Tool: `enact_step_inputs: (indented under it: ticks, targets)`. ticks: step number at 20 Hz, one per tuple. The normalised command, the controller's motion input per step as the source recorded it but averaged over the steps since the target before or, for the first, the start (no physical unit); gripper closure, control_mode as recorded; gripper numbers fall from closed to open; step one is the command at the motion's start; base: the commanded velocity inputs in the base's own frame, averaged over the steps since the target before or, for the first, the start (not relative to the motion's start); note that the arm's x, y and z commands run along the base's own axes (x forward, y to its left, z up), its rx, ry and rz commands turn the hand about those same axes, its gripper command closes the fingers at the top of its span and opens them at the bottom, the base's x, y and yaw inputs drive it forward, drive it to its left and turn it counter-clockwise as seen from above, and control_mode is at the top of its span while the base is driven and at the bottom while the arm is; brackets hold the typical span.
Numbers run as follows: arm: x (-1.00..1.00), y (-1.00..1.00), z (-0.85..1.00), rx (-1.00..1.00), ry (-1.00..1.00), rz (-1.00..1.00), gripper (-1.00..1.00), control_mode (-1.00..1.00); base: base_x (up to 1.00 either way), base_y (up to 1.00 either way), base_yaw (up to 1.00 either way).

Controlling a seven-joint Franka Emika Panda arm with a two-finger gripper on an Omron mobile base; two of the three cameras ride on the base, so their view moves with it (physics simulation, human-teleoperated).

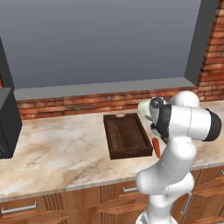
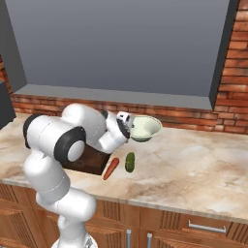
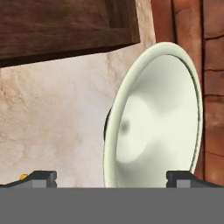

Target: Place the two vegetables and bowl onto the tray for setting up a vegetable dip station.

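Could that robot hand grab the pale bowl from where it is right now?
Probably yes. The gripper is open, and the bowl sits right ahead of it on the counter, beyond its two fingertips. Nothing lies between them. The tray is off to one side.

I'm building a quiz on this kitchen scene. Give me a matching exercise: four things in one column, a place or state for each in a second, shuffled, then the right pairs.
Things:
1. tray
2. bowl
3. carrot
4. cucumber

Places or states:
A. orange-red, on the counter beside the tray
B. pale, by the brick wall, right in front of the open hand
C. dark green, on the counter just right of the carrot
D. dark brown wood, nothing in it

Pairs: 1-D, 2-B, 3-A, 4-C
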Motion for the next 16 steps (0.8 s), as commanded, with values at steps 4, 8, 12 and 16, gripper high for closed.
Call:
enact_step_inputs:
  ticks: [4,8,12,16]
  targets:
    - [0.01,0.00,-0.19,-0.05,0.00,0.00,-1.00,-1.00,0.00,0.00,0.00]
    - [0.08,0.00,-0.12,-0.01,0.00,0.00,-1.00,-1.00,0.00,0.00,0.00]
    - [0.20,-0.03,-0.02,0.00,0.00,0.00,-1.00,-1.00,0.00,0.00,0.00]
    - [0.27,-0.08,0.00,0.00,0.00,0.00,-1.00,-1.00,0.00,0.00,0.00]
